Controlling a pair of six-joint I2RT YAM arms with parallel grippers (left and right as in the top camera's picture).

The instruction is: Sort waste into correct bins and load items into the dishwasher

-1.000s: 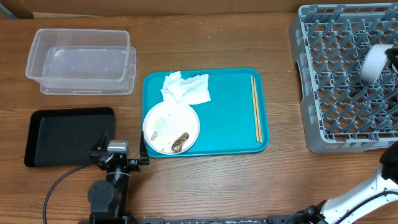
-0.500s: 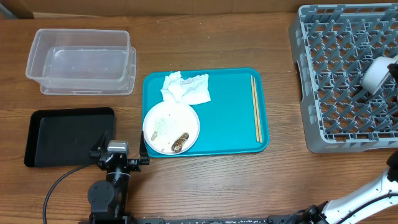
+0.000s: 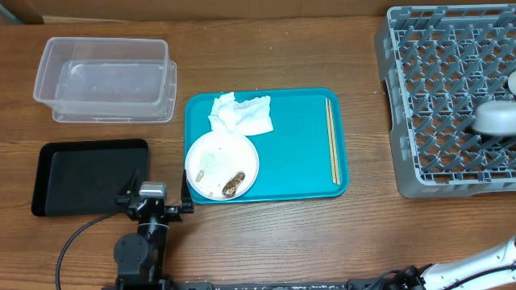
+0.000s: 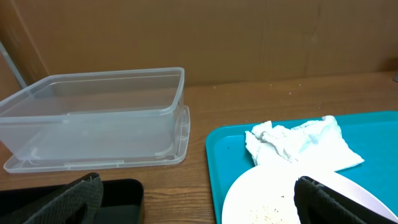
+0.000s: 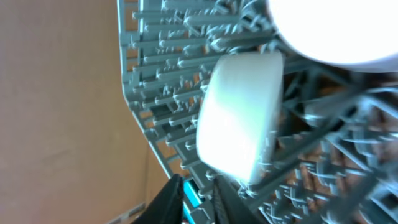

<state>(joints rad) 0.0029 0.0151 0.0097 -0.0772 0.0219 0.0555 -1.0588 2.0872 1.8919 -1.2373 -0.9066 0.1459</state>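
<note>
The white bowl [image 3: 492, 118] lies in the grey dish rack [image 3: 439, 97], near its right edge, tilted on the pegs; it is smooth, round and glossy, and the rack is a hard plastic grid of thin pegs. Part of a second white dish [image 5: 329, 31] shows just beside it. Of the right gripper [image 5: 168, 199] only a dark piece shows at the bottom of its wrist view; it is apart from the bowl, and one cannot tell if its jaws are released or clenched. The left gripper [image 4: 198, 182] is spread wide with nothing between its fingers; in front of it are the flat white plate [image 3: 222, 165] with rice grains [image 3: 211, 159] and a brown lump [image 3: 235, 184], the crumpled soft napkin [image 3: 240, 114], and the clear tub [image 3: 105, 78] with rounded corners.
</note>
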